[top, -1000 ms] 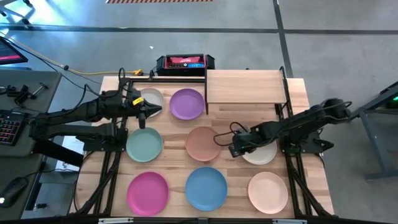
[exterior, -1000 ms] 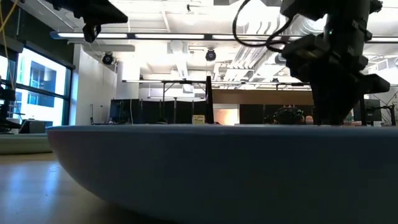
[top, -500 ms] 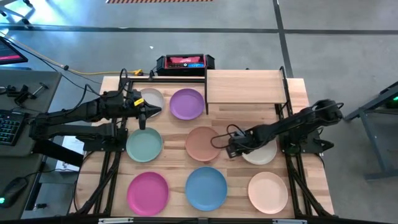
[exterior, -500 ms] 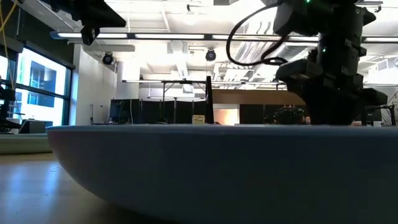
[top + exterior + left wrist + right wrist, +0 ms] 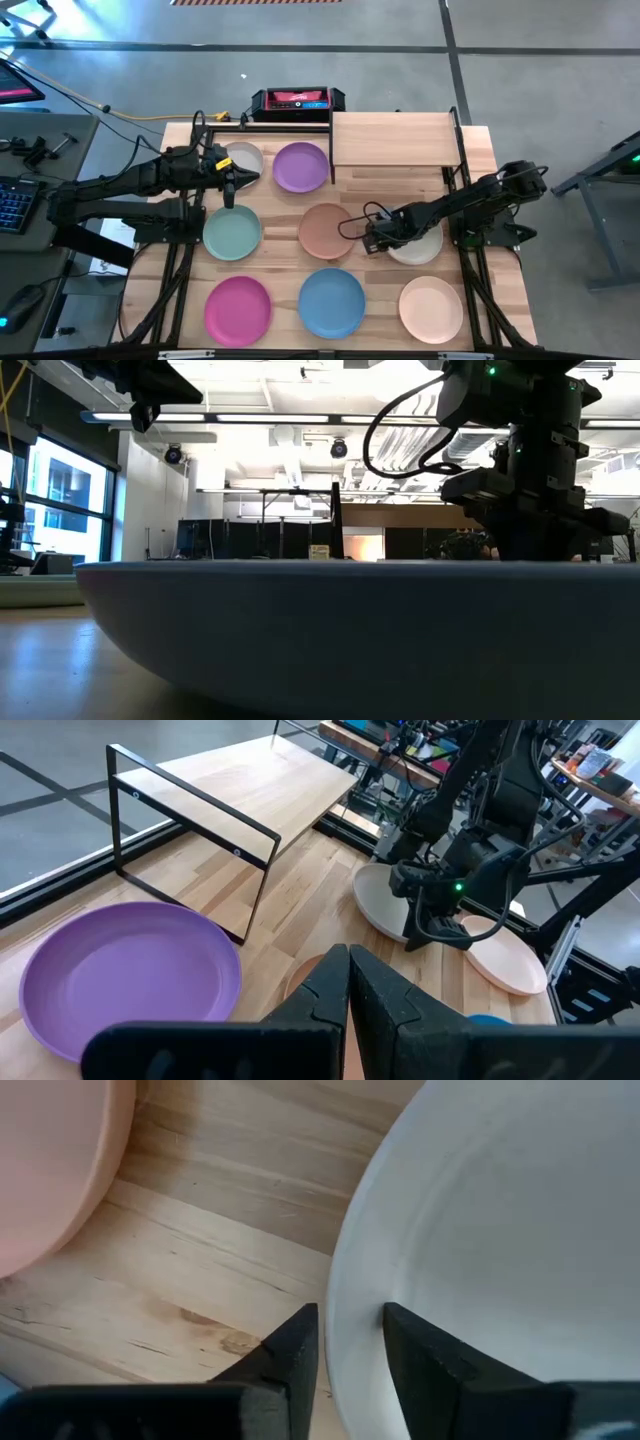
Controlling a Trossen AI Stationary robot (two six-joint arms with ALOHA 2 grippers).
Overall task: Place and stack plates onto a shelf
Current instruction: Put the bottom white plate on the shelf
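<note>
Eight plates lie flat on the light-wood table: white (image 5: 243,158), purple (image 5: 300,166), mint (image 5: 232,232), terracotta (image 5: 322,230), cream (image 5: 422,248), pink (image 5: 238,308), blue (image 5: 332,302), peach (image 5: 430,308). The shelf (image 5: 395,140) stands bare at the far edge. My right gripper (image 5: 373,240) is open and low at the cream plate's left rim. In the right wrist view, one finger stands outside the rim (image 5: 340,1280) and one inside, gripper (image 5: 350,1330). My left gripper (image 5: 228,190) is shut and hovers between the white and mint plates, gripper (image 5: 347,960).
A red-and-black device (image 5: 297,100) sits beyond the table's far edge. The shelf's thin black frame (image 5: 190,805) rises right of the purple plate (image 5: 130,970). The blue plate (image 5: 350,630) fills the low view's foreground. Bare wood shows between the plates.
My right gripper has sunk lower, ending with its fingers astride the cream plate's left rim. The plates have stayed in place.
</note>
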